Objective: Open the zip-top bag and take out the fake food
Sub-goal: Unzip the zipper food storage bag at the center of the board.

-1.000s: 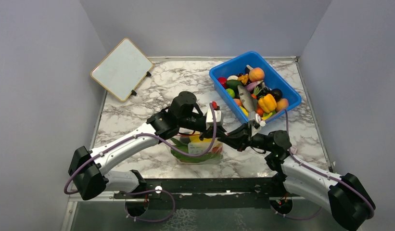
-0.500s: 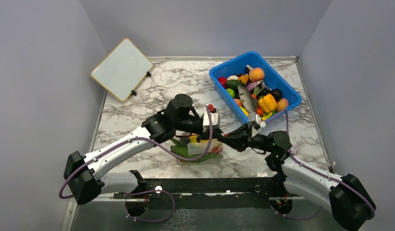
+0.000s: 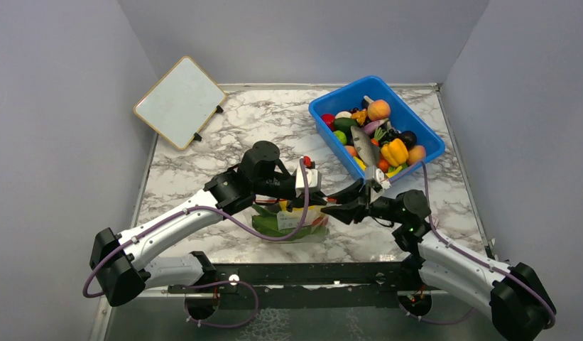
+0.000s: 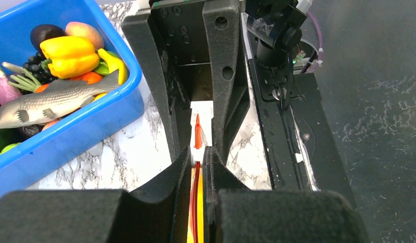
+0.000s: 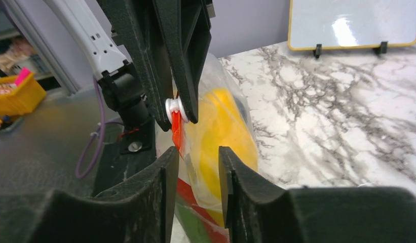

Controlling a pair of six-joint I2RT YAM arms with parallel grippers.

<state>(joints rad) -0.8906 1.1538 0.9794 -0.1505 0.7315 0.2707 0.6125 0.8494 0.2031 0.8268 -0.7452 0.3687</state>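
While tight, left fingers (image 4: 176, 172) on bag (image 5: 227, 124)

Upper left of the overhead view, a white board (image 3: 180, 101) with a yellow-tan frame leans against the grey wall, propped on two small black feet. Over to the upper right sits the blue bin (image 3: 374, 79), set at an angle on the marble tabletop (image 3: 224, 135) and heaped with toys. A grey fish (image 3: 363, 145) lies across the pile, a yellow pepper (image 3: 394, 151) just right of it, a peach (image 3: 378, 109) at the far end. Along the bottom runs a black rail (image 3: 309, 273). At the left edge of the right wrist view, a yellow crate (image 5: 13, 93) sits off the table.
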